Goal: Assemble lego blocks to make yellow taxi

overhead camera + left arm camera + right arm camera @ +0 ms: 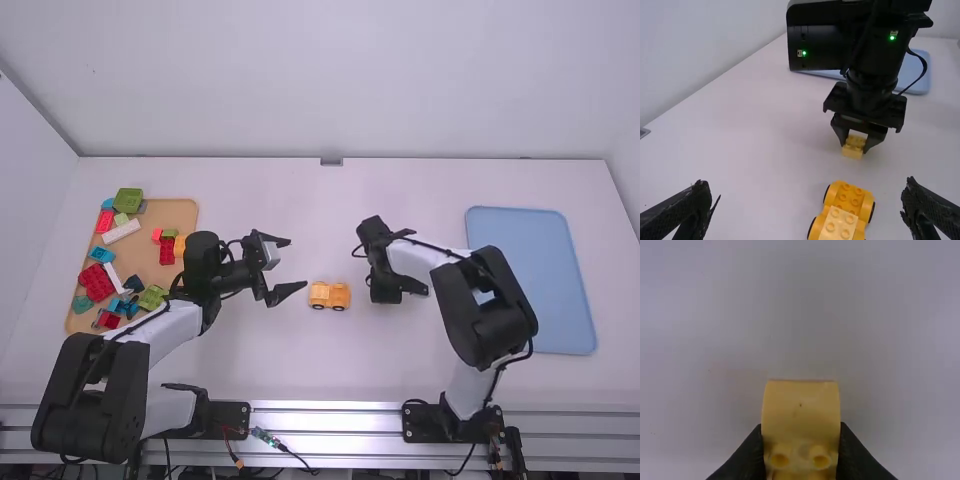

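We are dealing with a wheeled yellow car base (329, 296) that is lying on the white table (250, 350) between our 2 grippers, its long axis running crosswise, roughly from our left arm's side towards our right. Our left gripper (298, 264) is hanging with its 2 fingers spread wide and nothing between them, and it is looking like the nearer of the 2. From those fingers, the base is lying just beside the tips, a little towards the right arm and towards the camera side of the table.

Our right gripper (855, 141) is clamping a small yellow block (801, 410), with a smooth curved face and studs showing, near the base's right end but apart from it. We are not managing to tell whether the block is touching the table.

We are probably partway through, with the block waiting to be joined. The next move is likely calling for steadying the base across its width with the left fingers while lining the block up squarely with the studs; a skewed press could be tipping or rolling the base.
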Controlling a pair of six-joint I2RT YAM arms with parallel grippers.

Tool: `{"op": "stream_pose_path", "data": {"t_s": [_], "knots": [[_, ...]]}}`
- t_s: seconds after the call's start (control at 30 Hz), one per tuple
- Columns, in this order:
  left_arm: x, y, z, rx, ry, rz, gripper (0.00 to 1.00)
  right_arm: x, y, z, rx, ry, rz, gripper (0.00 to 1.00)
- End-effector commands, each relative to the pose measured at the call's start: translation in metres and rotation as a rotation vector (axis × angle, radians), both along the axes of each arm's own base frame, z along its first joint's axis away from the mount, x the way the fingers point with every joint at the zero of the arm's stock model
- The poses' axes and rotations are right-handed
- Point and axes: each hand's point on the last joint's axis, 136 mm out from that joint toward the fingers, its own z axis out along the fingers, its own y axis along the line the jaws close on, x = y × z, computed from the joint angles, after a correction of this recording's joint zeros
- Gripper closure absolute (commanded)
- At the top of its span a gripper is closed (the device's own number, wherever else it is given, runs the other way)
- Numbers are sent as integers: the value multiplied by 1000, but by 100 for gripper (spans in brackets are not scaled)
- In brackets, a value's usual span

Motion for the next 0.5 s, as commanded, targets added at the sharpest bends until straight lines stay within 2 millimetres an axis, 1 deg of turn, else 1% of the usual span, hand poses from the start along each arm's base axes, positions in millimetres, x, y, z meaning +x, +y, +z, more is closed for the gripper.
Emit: {"op": "stream_pose_path", "data": {"t_s": [0.0, 0.03, 0.07, 0.1, 0.3, 0.37, 0.47], "knots": [[-3, 0, 5, -9, -9, -7, 1, -4, -6, -6, -13, 24, 24, 60], [-3, 0, 5, -9, -9, -8, 1, -3, -4, -6, -4, 18, 39, 50], [-3, 0, 5, -9, -9, -8, 1, -2, -3, -6, 2, 16, 44, 43], [-3, 0, 5, -9, -9, -7, 1, 1, 2, -6, 28, 9, 65, 1], [-3, 0, 5, -9, -9, -7, 1, 3, 6, -6, 75, 13, 101, 1], [-3, 0, 5, -9, -9, -9, 1, 3, 3, -6, 73, 17, 94, 1], [-3, 0, 5, -9, -9, -8, 1, -3, -2, -5, 82, 57, 91, 1]]}}
